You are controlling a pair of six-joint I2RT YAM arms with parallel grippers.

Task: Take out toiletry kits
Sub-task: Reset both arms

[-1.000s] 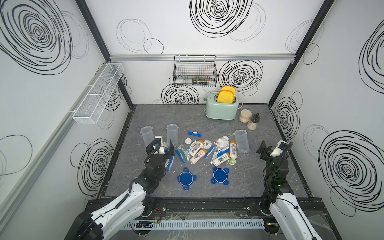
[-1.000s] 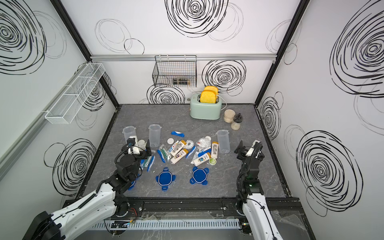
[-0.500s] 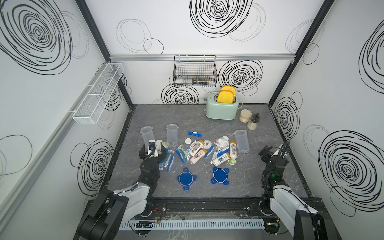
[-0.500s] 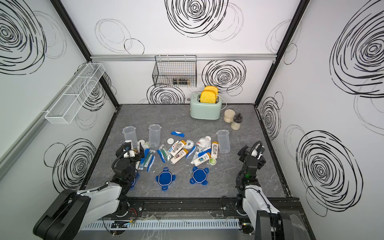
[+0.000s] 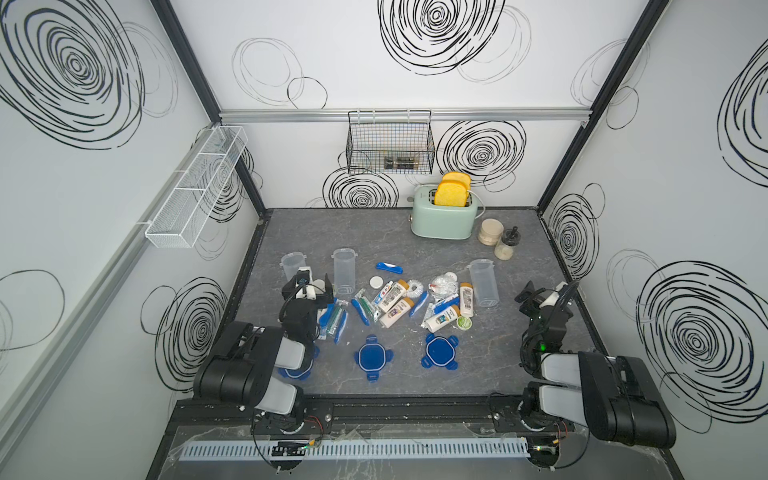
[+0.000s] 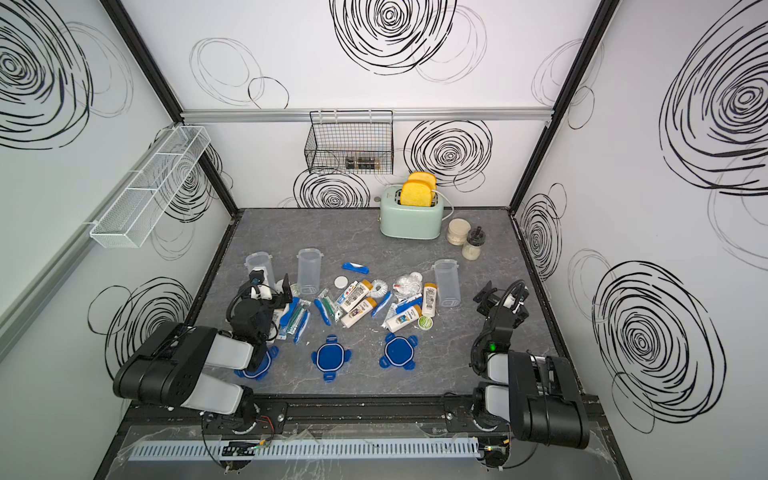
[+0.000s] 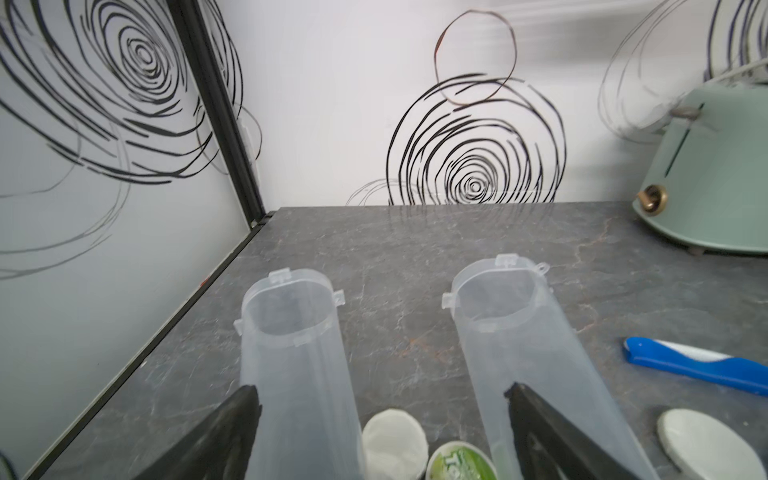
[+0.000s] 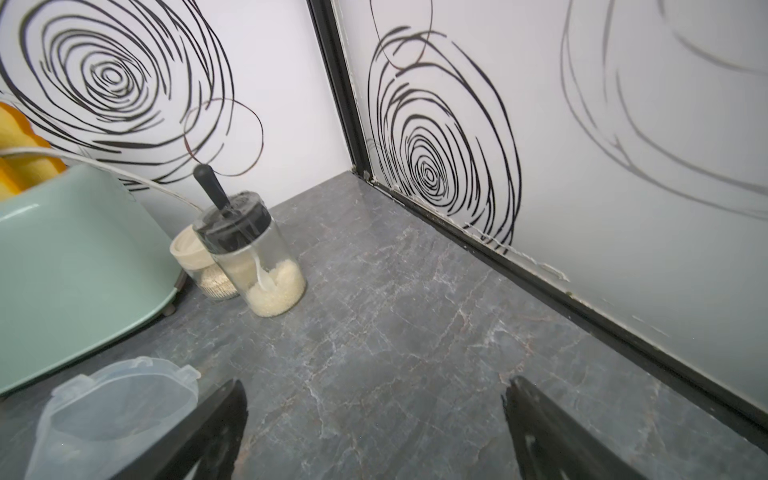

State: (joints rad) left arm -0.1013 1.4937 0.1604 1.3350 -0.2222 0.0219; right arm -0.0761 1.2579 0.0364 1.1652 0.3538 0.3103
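The toiletry kits (image 5: 407, 303) lie loose in the middle of the table: cream bottles with tan caps (image 6: 357, 311), tubes, blue toothbrushes (image 7: 698, 365) and small round tins (image 7: 395, 440). My left gripper (image 5: 308, 286) is open and low at the left end of the pile. In the left wrist view the left gripper (image 7: 381, 392) holds nothing, and a white tin and a green tin (image 7: 461, 463) lie just in front of it. My right gripper (image 5: 548, 291) stands open over bare table at the right, and the right wrist view shows the right gripper (image 8: 376, 384) empty.
Three clear containers (image 5: 295, 266) (image 5: 344, 270) (image 5: 483, 282) stand uncapped round the pile. Blue lids (image 5: 373, 357) (image 5: 439, 351) lie toward the front, one partly under the left arm. A green toaster (image 5: 444, 216) and two jars (image 5: 505, 247) sit at the back right.
Both arms have brought their elbows forward toward the table, keeping the grippers about where they were. Both grippers stay open and empty.
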